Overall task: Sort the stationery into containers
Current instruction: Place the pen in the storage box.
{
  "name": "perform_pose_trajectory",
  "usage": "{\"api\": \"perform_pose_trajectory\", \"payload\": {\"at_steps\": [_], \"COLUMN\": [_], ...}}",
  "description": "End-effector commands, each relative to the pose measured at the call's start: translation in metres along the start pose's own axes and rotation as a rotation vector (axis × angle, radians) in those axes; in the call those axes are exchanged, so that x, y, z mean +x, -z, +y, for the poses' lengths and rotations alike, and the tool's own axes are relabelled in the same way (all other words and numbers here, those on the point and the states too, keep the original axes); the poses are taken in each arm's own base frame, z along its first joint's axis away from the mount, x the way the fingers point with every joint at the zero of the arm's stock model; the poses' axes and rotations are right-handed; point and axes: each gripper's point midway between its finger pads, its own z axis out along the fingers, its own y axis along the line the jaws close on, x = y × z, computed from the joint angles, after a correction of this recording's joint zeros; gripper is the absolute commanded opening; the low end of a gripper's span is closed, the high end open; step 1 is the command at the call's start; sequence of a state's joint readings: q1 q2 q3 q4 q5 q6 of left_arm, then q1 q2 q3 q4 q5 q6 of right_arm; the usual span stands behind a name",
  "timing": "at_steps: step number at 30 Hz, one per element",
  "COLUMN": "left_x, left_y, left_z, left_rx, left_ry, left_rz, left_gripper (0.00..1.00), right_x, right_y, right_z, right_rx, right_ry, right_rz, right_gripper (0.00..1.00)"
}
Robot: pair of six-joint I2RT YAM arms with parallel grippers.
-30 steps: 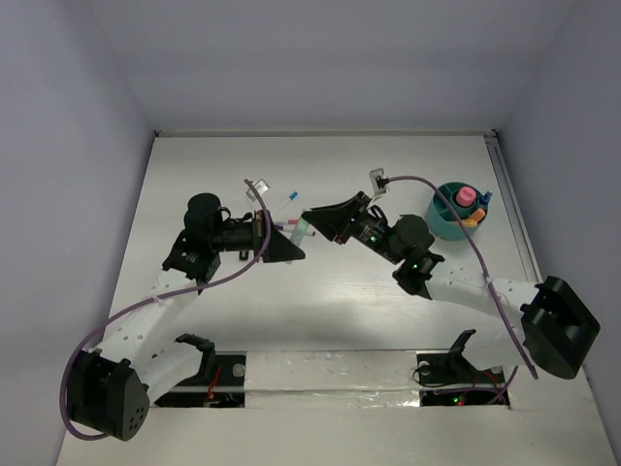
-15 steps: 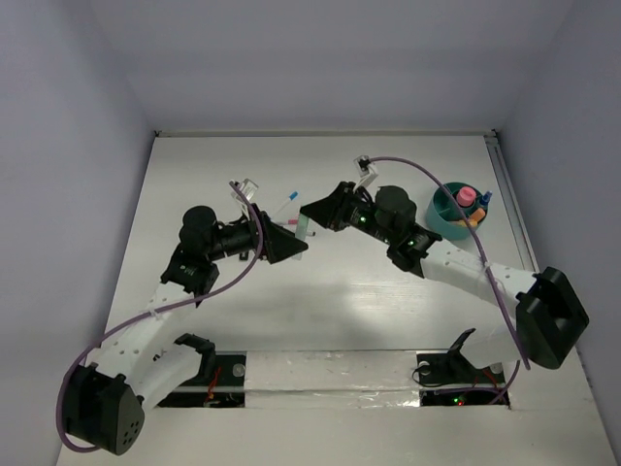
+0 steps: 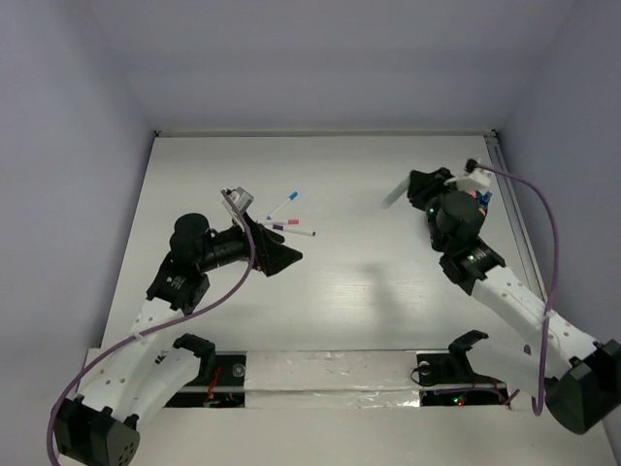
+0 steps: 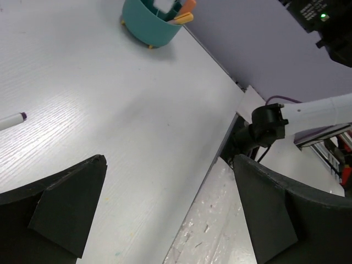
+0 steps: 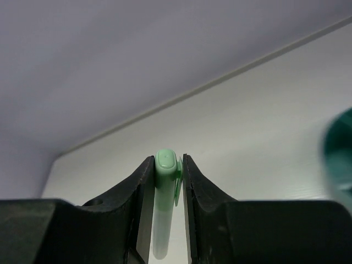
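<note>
My right gripper (image 3: 406,189) is shut on the pale green pen (image 3: 391,199), lifted above the table at the right. In the right wrist view the pen (image 5: 166,181) stands pinched between both fingers, cap end at the tips. The teal holder (image 4: 149,25) with orange erasers (image 4: 184,11) shows in the left wrist view; from above the right arm covers most of it. My left gripper (image 3: 286,254) stands open and empty (image 4: 170,209) over the table's middle left. A blue-capped marker (image 3: 284,204) and a pink-capped one (image 3: 296,230) lie just beyond it.
A purple-capped marker (image 4: 11,120) lies at the left edge of the left wrist view. A taped strip (image 3: 330,374) runs along the near edge between the arm bases. A rail (image 3: 511,204) lines the table's right side. Walls close in the back and sides.
The left gripper opened, let go of the green pen and stayed nearly in place. The right arm swung right with the pen, over to the teal holder.
</note>
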State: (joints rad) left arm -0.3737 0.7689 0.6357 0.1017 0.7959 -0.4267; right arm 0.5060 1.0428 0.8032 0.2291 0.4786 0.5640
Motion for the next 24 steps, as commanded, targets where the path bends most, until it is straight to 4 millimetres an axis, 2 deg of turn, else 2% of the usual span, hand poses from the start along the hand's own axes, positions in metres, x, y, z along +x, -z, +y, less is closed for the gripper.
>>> {"api": "perform_pose_trajectory", "payload": {"at_steps": [1,2,5,7,10,16,19,24], "left_x": [-0.012,-0.012,-0.016,-0.013,-0.011,-0.008,-0.007,-0.006], "left_y": [0.006,0.007,0.012,0.013,0.014,0.017,0.017,0.017], "left_z": [-0.003,-0.004,-0.011,-0.016,-0.024,-0.033,-0.037,-0.037], "left_rx": [-0.029,-0.030,-0.019,-0.004,0.024,0.042,0.059,0.059], "left_ry": [-0.088,-0.100,-0.120,-0.122,-0.129,-0.147,-0.150,-0.148], "left_rz": [-0.023,-0.024,-0.050,-0.047,-0.044,-0.044,-0.040,-0.037], "left_gripper": [0.99,0.99,0.99,0.99,0.99,0.99,0.99,0.99], "right_x": [-0.047,-0.061,-0.079,-0.086,-0.090,-0.095,-0.097,-0.088], "right_y": [0.028,0.037,0.051,0.058,0.058,0.041,0.031,0.013], "right_z": [-0.093,-0.103,-0.129,-0.144,-0.160,-0.175,-0.172,-0.175], "right_rx": [0.404,0.441,0.545,0.634,0.713,0.774,0.771,0.770], "right_ry": [0.163,0.158,0.189,0.238,0.300,0.360,0.393,0.428], "right_rz": [-0.220,-0.265,-0.339,-0.358,-0.355,-0.348,-0.360,-0.347], "right_gripper": [0.00,0.00,0.00,0.00,0.00,0.00,0.00,0.00]}}
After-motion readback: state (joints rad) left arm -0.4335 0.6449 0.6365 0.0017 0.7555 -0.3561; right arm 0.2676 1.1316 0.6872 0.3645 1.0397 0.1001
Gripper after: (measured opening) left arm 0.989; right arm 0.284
